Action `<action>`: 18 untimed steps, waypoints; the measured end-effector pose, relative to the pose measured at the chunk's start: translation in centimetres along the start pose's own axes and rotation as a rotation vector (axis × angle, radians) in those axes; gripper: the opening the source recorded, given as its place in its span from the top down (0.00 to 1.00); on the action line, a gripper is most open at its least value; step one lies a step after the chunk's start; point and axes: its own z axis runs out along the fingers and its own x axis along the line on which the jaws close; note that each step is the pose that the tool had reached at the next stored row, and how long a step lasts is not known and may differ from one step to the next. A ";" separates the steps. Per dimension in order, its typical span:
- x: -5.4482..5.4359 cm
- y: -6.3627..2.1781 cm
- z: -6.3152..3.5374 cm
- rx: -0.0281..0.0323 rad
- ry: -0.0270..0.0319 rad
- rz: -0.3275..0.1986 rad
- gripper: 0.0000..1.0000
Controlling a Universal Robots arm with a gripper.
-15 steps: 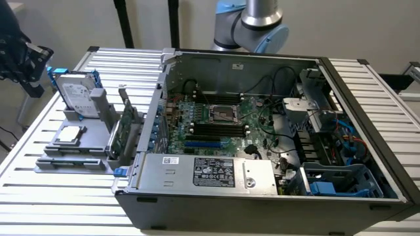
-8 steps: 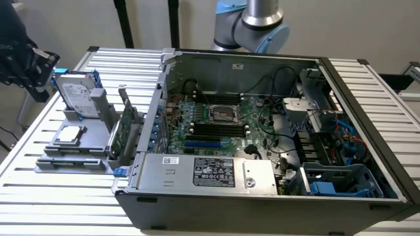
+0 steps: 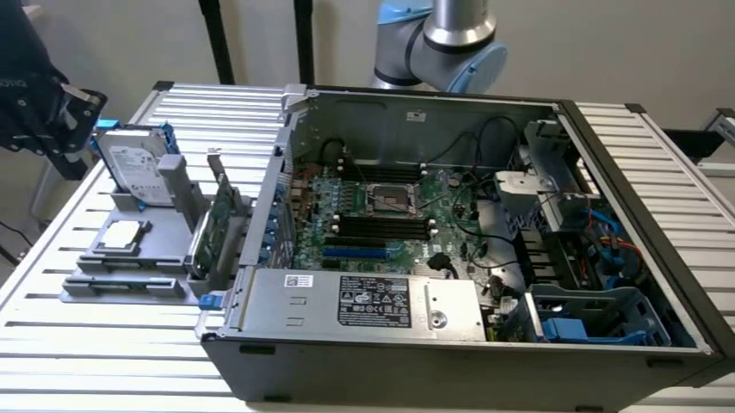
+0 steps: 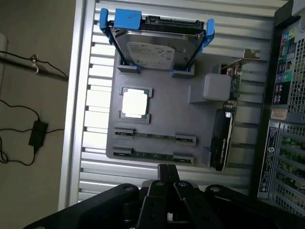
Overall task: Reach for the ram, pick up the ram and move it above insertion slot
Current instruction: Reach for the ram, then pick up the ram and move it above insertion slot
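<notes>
Your end effector (image 4: 167, 168) is pressed together and holds nothing.
You'll find the ram (image 4: 153, 155) lying flat in the grey holder tray (image 4: 183, 119), in the slot nearest the fingertips, not touched; a second stick (image 4: 155, 137) lies just beside it.

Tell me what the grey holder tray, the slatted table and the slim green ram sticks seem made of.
Grey holder tray: likely matte plastic, evenly dull and shaped into slots. Slatted table: metal, probably aluminium, with a pale sheen on its ribs. Slim green ram sticks: green laminated circuit board, finish hard to judge.
</notes>
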 end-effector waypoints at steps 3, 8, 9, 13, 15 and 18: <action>0.0 0.00 0.05 0.0001 0.0021 -0.054 0.89; 0.0 -0.01 0.13 0.0002 0.0056 -0.146 0.89; 0.0 -0.01 0.14 0.0002 0.0063 -0.164 0.89; 0.0 -0.01 0.21 0.0003 0.0091 -0.237 0.89; 0.0 -0.01 0.24 0.0004 0.0105 -0.273 0.89; 0.0 -0.01 0.29 0.0004 0.0125 -0.327 0.89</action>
